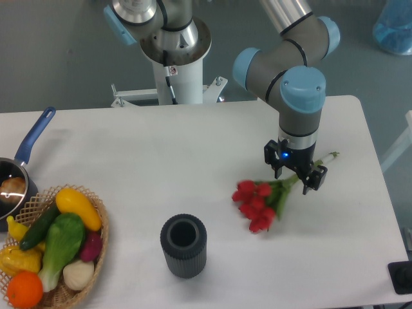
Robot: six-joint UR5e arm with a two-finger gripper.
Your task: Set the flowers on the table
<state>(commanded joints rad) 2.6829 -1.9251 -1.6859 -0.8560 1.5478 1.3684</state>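
The flowers (257, 201), red blooms on green stems, lie on the white table (161, 161) at the right of centre. The blooms point toward the front left and the stem ends (329, 156) toward the back right. My gripper (297, 175) points straight down over the middle of the stems. Its two black fingers (278, 166) stand well apart on either side of the thin stems, so it is open and not clamped on them. The blooms look slightly blurred.
A dark ribbed vase (184, 246) stands upright, with nothing inside, at the front centre. A wicker basket (96, 248) of vegetables sits at the front left. A pot with a blue handle (35, 134) is at the left edge. The robot base (174, 58) is behind the table.
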